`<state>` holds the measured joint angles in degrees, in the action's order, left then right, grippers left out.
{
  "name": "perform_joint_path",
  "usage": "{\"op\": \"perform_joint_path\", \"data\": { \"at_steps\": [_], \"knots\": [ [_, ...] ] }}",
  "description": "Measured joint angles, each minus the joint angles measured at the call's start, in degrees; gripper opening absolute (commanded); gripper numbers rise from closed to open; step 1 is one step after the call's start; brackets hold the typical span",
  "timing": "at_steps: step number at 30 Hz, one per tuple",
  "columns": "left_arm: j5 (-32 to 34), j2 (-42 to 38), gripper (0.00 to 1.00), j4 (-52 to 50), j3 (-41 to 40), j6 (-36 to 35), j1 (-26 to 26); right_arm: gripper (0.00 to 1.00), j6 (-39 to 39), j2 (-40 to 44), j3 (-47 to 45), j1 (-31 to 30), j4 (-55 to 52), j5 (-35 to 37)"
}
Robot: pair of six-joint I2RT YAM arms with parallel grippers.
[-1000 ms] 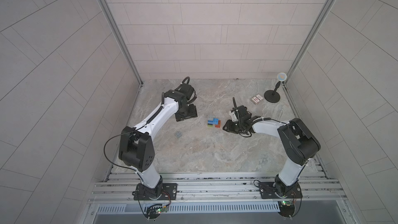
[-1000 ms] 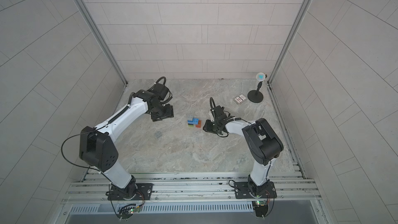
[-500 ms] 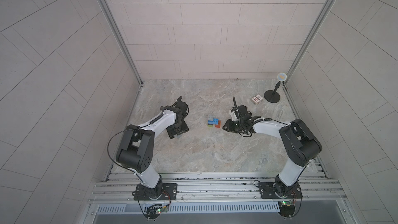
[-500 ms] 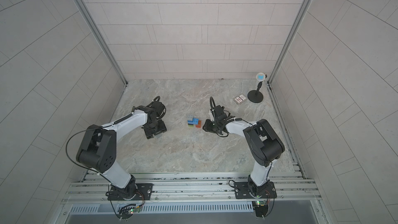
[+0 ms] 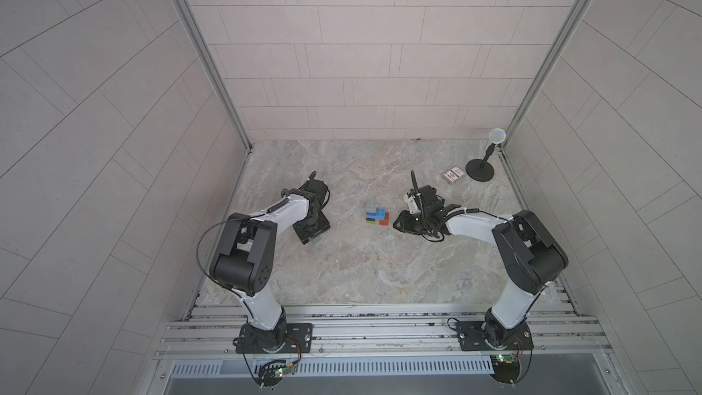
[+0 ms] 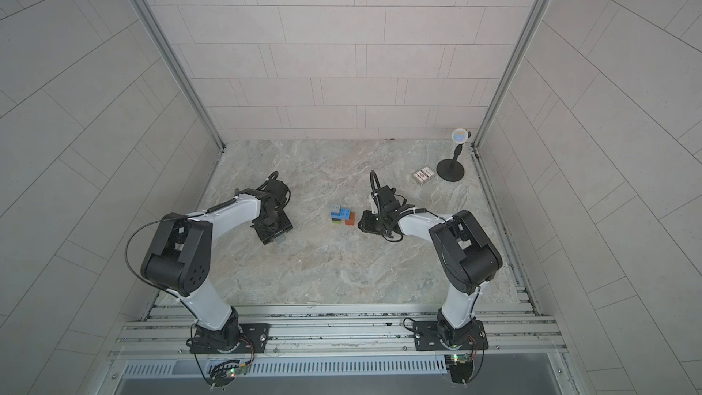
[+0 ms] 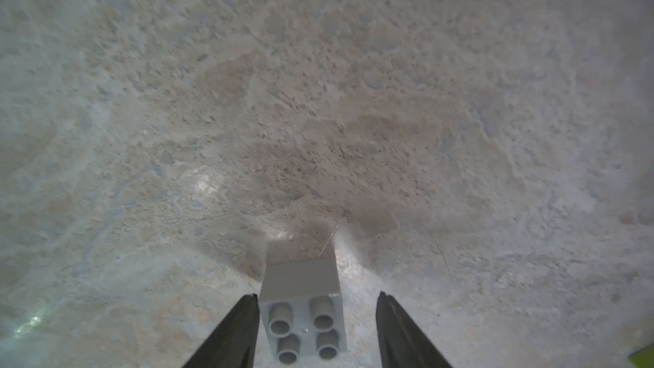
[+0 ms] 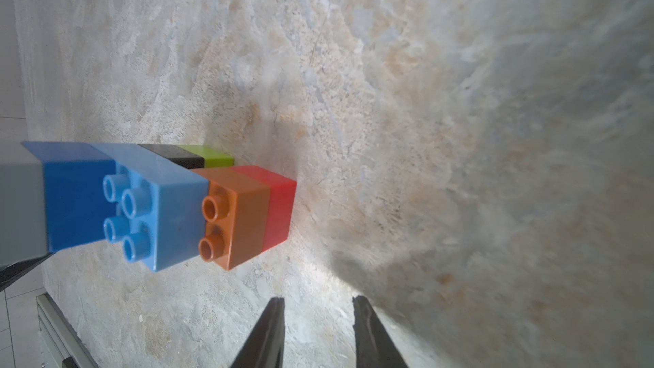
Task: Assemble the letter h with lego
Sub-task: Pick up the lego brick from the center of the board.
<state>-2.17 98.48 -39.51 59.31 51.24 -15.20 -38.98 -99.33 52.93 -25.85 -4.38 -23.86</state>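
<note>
The joined lego, the letter h (image 5: 376,216) (image 6: 343,215), lies flat on the marble table in both top views. In the right wrist view its column runs grey, blue (image 8: 78,203), black, lime, with a light blue brick (image 8: 166,214) across and orange (image 8: 237,221) and red (image 8: 281,214) as the short leg. My right gripper (image 8: 318,300) (image 5: 397,222) stands open and empty just right of the red end. My left gripper (image 7: 316,300) (image 5: 312,235) straddles a loose grey brick (image 7: 302,313) on the table, studs facing the camera. One finger touches its side; the other stands apart.
A flat red-and-white patterned box (image 5: 452,175) and a black round-based stand (image 5: 480,173) sit at the back right. Tiled walls close in on three sides. Metal rails (image 5: 380,326) carrying both arm bases run along the front edge.
My left arm has swung from the back left towards the front and come down over the grey brick, its jaws narrowing. The right arm has not moved.
</note>
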Motion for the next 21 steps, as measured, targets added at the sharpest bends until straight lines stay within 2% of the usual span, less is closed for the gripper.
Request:
{"op": "perform_joint_path", "data": {
  "at_steps": [8,12,18,21],
  "knots": [
    [-1.25,0.33,0.47,1.22,-1.64,0.26,0.94,0.35,0.2,0.11,0.0,0.0,-0.17,0.33],
    [-1.73,0.33,0.47,1.16,-1.57,0.15,0.94,0.35,0.35,0.11,0.0,0.0,-0.17,0.33],
    [-3.02,0.31,0.58,1.55,-1.49,-0.81,0.94,0.35,0.44,0.11,0.0,-0.02,-0.17,0.31],
    [-3.74,0.13,0.59,1.73,-1.46,-1.33,0.94,0.35,0.44,0.11,0.0,-0.02,-0.2,0.31]
  ]
}}
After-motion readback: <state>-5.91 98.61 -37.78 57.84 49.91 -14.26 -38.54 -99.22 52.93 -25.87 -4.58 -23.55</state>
